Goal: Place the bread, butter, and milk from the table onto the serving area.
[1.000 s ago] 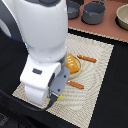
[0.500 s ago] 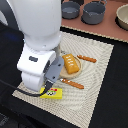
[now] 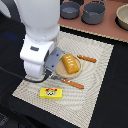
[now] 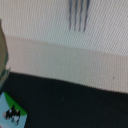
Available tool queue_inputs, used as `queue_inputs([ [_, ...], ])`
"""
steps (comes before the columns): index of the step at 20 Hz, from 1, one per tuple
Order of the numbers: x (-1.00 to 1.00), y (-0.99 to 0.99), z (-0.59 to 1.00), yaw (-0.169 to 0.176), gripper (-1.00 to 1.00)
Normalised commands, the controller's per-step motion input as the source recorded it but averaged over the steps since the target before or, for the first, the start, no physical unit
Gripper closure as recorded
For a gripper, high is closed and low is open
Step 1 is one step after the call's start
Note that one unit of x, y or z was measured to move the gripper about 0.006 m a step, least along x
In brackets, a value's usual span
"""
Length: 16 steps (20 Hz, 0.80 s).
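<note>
The bread (image 3: pixel 70 63) lies on the round tan plate (image 3: pixel 59 70) on the beige placemat (image 3: pixel 95 90). The butter (image 3: pixel 51 92) lies flat on the placemat near its front edge, free of the arm. My gripper (image 3: pixel 50 71) hangs above the placemat beside the plate, up and away from the butter; a finger shows below the white arm. In the wrist view a light-blue and white corner with a red-and-green picture, apparently the milk (image 4: pixel 11 112), stands on the black table (image 4: pixel 75 105) just off the placemat edge (image 4: pixel 60 55). The milk is hidden in the exterior view.
A reddish-brown board (image 3: pixel 107 27) with grey pots (image 3: pixel 93 12) lies beyond the placemat. Orange-handled cutlery (image 3: pixel 73 83) lies beside the plate, another piece (image 3: pixel 87 58) behind it. Fork tines (image 4: pixel 78 15) show in the wrist view.
The arm has moved level toward the exterior view's far side, off the butter. The butter, under the gripper a second ago, now lies uncovered on the placemat.
</note>
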Motion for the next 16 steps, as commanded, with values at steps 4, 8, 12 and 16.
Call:
queue_inputs([
  [4, -0.70, 0.72, 0.00, -0.023, -1.00],
  [8, -0.66, 0.67, 0.00, -0.043, -1.00],
  [12, -0.64, 0.62, 0.00, -0.064, -1.00],
  [16, -0.48, 0.45, 0.00, -0.148, -1.00],
])
